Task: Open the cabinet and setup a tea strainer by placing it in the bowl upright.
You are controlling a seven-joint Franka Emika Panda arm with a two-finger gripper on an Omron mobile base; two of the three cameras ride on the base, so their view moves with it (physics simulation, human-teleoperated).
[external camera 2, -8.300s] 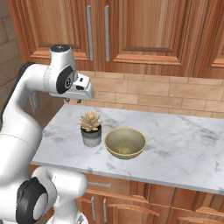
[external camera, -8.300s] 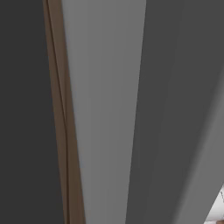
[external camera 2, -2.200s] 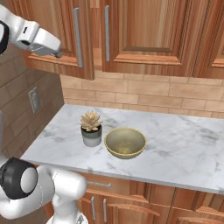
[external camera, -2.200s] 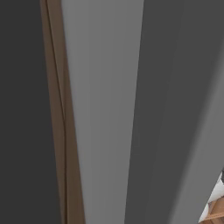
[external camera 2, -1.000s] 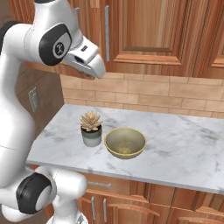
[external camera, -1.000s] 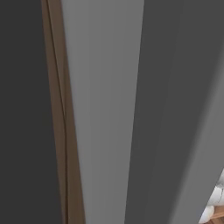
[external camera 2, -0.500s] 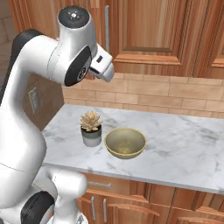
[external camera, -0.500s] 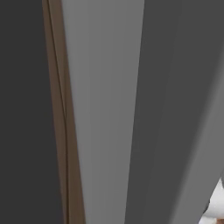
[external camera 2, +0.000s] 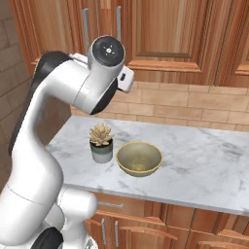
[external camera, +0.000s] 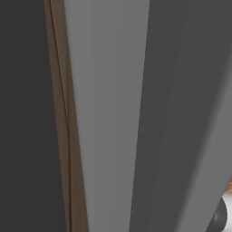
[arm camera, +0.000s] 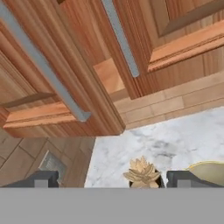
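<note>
The wooden wall cabinet hangs above the counter. In the hand view its left door stands a little ajar, with its bar handle swung forward of the right door's handle. My gripper is open, its fingertips wide apart with nothing between them, below the doors and above the counter. The yellow-green bowl sits empty on the marble counter; its rim also shows in the hand view. The tea strainer is hidden.
A small potted succulent stands just left of the bowl, and below my gripper in the hand view. A wall outlet is on the brick wall at the left. A grey panel with a brown edge stands close before the left base camera.
Over the last second the arm has swung to the right across the cabinet doors, the hand has come a little lower, and the jaws have gone from nearly shut to wide open.
</note>
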